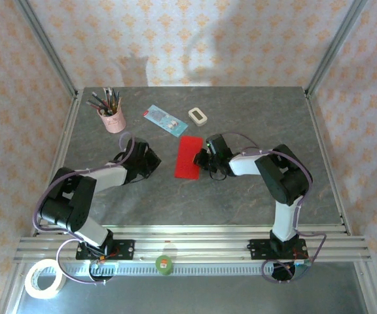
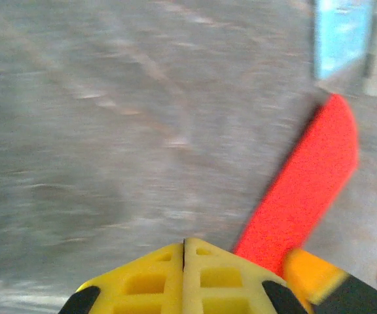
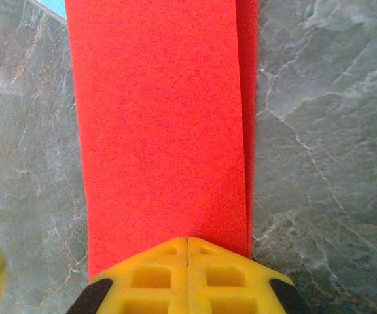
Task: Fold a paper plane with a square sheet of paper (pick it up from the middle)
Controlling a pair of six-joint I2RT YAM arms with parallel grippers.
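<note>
On the table I count one red sheet of paper (image 1: 190, 157), folded to a long rectangle, near the centre. One pink cup (image 1: 112, 122) stands at ten o'clock with several pens (image 1: 107, 99); their exact number I cannot tell. One light blue card (image 1: 163, 120) and one white rounded block (image 1: 197, 116) lie toward twelve o'clock. There are two rolls: one white tape roll (image 1: 29, 281) at seven o'clock, one small green roll (image 1: 165, 264) at six. Two arms carry one gripper each: left gripper (image 2: 184, 275), right gripper (image 3: 188, 271).

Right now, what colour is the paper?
The paper is plain bright red, clearest in the right wrist view.
</note>
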